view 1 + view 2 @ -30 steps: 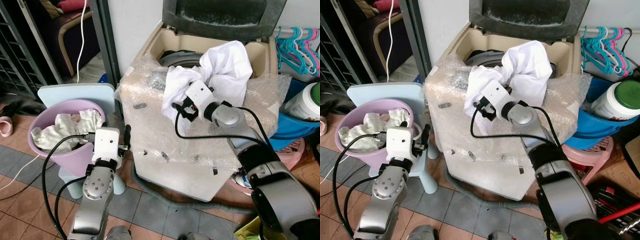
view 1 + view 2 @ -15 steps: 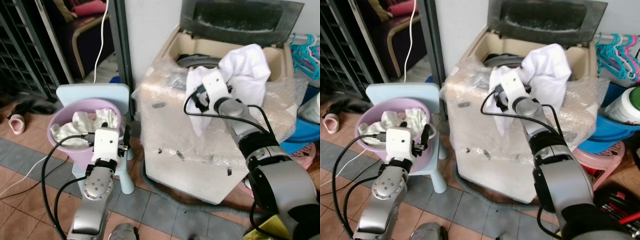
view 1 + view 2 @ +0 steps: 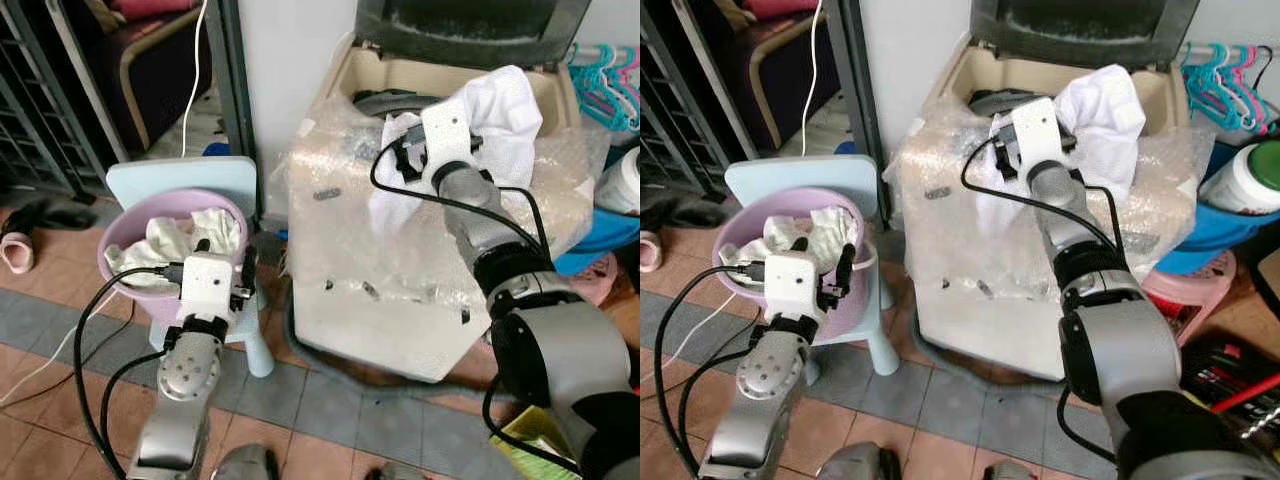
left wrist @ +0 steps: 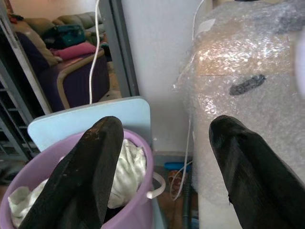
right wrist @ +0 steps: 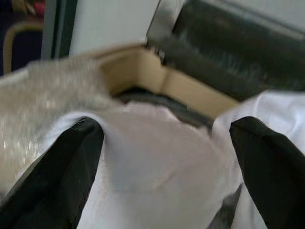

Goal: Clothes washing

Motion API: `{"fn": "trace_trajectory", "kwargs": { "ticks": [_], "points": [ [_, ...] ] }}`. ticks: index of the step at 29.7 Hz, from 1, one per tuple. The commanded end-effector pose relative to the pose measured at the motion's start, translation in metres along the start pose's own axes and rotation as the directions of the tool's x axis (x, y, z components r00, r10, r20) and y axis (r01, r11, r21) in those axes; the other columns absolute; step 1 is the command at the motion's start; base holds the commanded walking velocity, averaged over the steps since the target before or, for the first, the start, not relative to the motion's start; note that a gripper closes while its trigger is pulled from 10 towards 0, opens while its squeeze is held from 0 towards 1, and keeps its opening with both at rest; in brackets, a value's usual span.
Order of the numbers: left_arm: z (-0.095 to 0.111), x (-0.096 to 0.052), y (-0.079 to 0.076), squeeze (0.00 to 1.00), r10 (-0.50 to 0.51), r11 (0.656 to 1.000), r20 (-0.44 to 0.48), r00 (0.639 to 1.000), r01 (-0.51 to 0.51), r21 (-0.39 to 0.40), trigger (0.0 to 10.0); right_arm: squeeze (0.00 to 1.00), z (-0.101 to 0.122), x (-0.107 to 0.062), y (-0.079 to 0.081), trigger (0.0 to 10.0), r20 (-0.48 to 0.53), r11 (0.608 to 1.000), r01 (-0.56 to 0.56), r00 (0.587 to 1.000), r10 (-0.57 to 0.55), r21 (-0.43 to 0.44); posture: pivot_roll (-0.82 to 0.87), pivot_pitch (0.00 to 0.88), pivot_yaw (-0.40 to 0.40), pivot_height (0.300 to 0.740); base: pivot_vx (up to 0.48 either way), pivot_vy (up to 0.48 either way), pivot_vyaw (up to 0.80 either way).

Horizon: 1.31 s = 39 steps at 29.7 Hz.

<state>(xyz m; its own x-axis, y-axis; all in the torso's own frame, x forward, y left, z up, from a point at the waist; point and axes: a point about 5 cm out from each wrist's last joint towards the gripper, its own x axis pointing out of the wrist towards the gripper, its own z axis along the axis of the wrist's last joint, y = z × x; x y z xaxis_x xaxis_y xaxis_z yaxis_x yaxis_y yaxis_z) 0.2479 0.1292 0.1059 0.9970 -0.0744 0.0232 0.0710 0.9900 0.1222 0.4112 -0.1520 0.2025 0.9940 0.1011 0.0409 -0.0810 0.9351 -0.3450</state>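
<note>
Right wrist view: garment (image 5: 157,167) between hand (image 5: 167,162) fingers.

Top-loading washing machine (image 3: 1040,300), lid up, body wrapped in bubble wrap (image 3: 940,215). White garment (image 3: 1102,120) draped over its front rim; right gripper (image 3: 1005,150) at the garment's left edge, finger state unclear. Left of the machine: lilac basin (image 3: 740,225) of pale laundry on a light-blue stool (image 3: 790,175). Left gripper (image 3: 835,272) at the basin's near rim. Right of the machine: teal hangers (image 3: 1215,85), green-lidded jar (image 3: 1240,180).
</note>
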Motion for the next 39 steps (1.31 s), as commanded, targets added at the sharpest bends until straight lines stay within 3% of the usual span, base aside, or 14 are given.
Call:
{"fn": "trace_trajectory", "kwargs": {
  "ticks": [1, 3, 10, 21, 25, 28, 32, 33, 34, 36, 39],
  "points": [
    [0.004, -0.001, 0.001, 0.0, -0.007, 1.0, 0.019, 1.0, 0.007, -0.007, 10.0, 0.0, -0.004, -0.002, -0.004, 10.0, 0.004, 1.0, 0.005, 1.0, -0.005, 0.012, 0.05, 0.0, 0.013, 0.74, 0.0, 0.0, 0.0],
    [0.004, -0.001, 0.0, 0.0, -0.009, 1.0, 0.02, 1.0, 0.009, -0.01, 10.0, 0.0, -0.016, -0.007, -0.005, 10.0, -0.021, 1.0, 0.011, 1.0, -0.011, 0.022, 0.04, 0.0, 0.015, 0.74, 0.27, 0.0, 0.0],
    [0.004, 0.001, -0.001, 0.0, -0.022, 1.0, 0.023, 0.999, 0.022, -0.016, 10.0, 0.0, -0.022, -0.01, -0.006, 10.0, -0.027, 1.0, 0.004, 1.0, -0.005, -0.01, 0.03, 0.0, 0.023, 0.74, 0.318, 0.0, 0.0],
    [0.003, 0.001, -0.003, 0.0, -0.018, 0.999, 0.012, 1.0, 0.019, -0.03, 10.0, 0.0, -0.027, -0.006, 0.012, 10.0, -0.148, 0.988, -0.105, 0.985, 0.088, -0.111, 0.04, 0.0, 0.013, 0.74, 0.294, 0.0, 0.0],
    [0.003, 0.0, -0.003, 0.0, -0.016, 0.999, 0.011, 1.0, 0.017, -0.032, 10.0, 0.0, -0.027, -0.004, 0.016, 10.0, -0.184, 0.99, -0.115, 0.978, 0.099, -0.079, 0.04, 0.0, 0.009, 0.74, 0.0, 0.0, 0.0],
    [0.003, 0.0, -0.003, 0.0, -0.013, 0.999, 0.008, 1.0, 0.013, -0.031, 10.0, 0.0, -0.011, 0.003, 0.006, 10.0, -0.161, 0.998, -0.056, 0.986, 0.051, -0.027, 0.05, 0.0, 0.007, 0.74, 0.0, 0.0, 0.0],
    [0.002, 0.0, -0.003, 0.0, -0.01, 0.999, 0.002, 1.0, 0.01, -0.031, 10.0, 0.0, 0.033, 0.013, -0.031, 10.0, -0.051, 0.991, 0.137, 0.989, -0.137, -0.001, 0.05, 0.0, 0.004, 0.74, 0.0, 0.0, 0.0],
    [0.002, 0.0, -0.003, 0.0, -0.009, 0.999, 0.001, 1.0, 0.009, -0.031, 10.0, 0.0, 0.05, 0.015, -0.046, 10.0, 0.003, 0.978, 0.209, 0.978, -0.209, 0.014, 0.05, 0.0, 0.002, 0.74, 0.0, 0.0, 0.0],
    [0.002, 0.0, -0.003, 0.0, -0.009, 0.999, 0.001, 1.0, 0.009, -0.031, 10.0, 0.0, 0.05, 0.015, -0.046, 10.0, 0.003, 0.978, 0.209, 0.978, -0.209, 0.014, 0.05, 0.0, 0.002, 0.74, 0.0, 0.0, 0.0],
    [0.001, 0.0, -0.004, 0.0, -0.004, 0.999, 0.0, 1.0, 0.004, -0.033, 10.0, 0.0, 0.076, 0.014, -0.067, 10.0, 0.095, 0.952, 0.302, 0.948, -0.305, 0.038, 0.05, 0.0, -0.006, 0.74, 0.0, 0.0, 0.0],
    [0.001, 0.0, -0.004, 0.0, 0.006, 0.999, -0.004, 1.0, -0.006, -0.036, 10.0, 0.0, 0.097, 0.012, -0.079, 10.0, 0.19, 0.94, 0.336, 0.921, -0.341, 0.062, 0.05, 0.0, -0.008, 0.74, 0.0, 0.0, 0.0]
  ]
}}
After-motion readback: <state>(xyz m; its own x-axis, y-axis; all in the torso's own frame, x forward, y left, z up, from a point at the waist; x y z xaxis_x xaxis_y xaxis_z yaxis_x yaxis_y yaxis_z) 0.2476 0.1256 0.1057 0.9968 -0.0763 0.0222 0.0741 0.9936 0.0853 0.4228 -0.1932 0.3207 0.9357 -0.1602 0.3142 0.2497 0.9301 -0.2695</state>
